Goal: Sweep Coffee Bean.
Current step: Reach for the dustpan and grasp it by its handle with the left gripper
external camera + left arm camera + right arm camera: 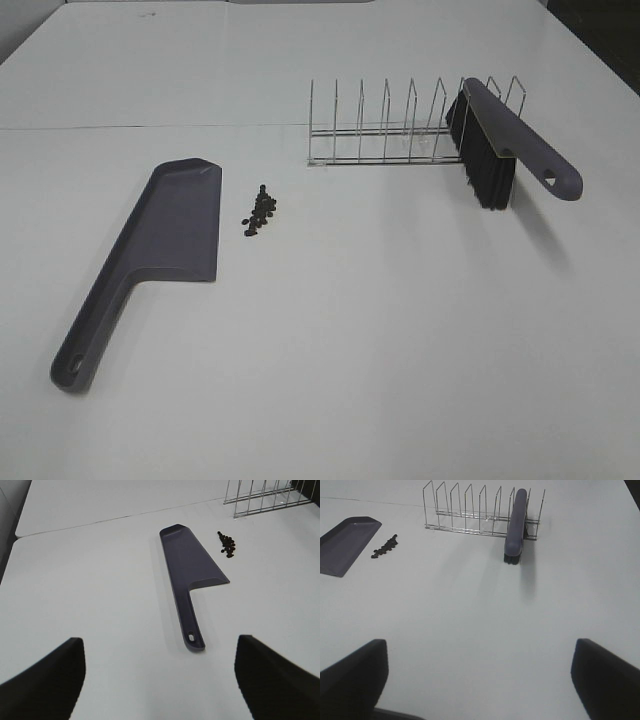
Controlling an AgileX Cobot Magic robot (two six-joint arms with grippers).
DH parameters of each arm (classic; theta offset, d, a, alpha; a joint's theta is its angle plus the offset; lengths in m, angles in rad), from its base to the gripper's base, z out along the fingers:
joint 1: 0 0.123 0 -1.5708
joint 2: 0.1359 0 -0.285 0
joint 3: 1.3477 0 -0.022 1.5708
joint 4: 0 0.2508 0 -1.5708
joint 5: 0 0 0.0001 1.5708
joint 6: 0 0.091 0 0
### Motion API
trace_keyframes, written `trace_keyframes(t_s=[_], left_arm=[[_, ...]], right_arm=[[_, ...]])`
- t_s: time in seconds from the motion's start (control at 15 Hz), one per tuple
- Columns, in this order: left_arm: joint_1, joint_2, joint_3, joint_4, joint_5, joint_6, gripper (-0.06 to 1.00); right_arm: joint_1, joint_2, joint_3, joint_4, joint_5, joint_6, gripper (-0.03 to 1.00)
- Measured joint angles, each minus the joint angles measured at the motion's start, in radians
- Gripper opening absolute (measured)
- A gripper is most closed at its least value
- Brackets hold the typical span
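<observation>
A smooth matt white tabletop fills nearly the whole scene. Across its far part runs a thin dark seam, and beyond that lies a second white slab, flush and level with the first. In the far right corner there's a dark patch of background, too dim to read. The light is soft and even, from above, and shadows on the white are faint and blurred.

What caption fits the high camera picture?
Purple dustpan and coffee beans lie on the table; the brush leans in a wire rack.

A white table bears a dustpan, coffee bean cluster alongside, and seemingly a wire rack.
</observation>
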Motion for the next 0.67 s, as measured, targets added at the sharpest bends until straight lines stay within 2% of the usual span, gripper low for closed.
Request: trace_keyframes(t_s=[0.67], left_arm=[[0.0, 0.0, 0.0, 0.0, 0.0, 0.0, 0.76]], right_arm=[[0.0, 0.0, 0.0, 0.0, 0.0, 0.0, 0.85]])
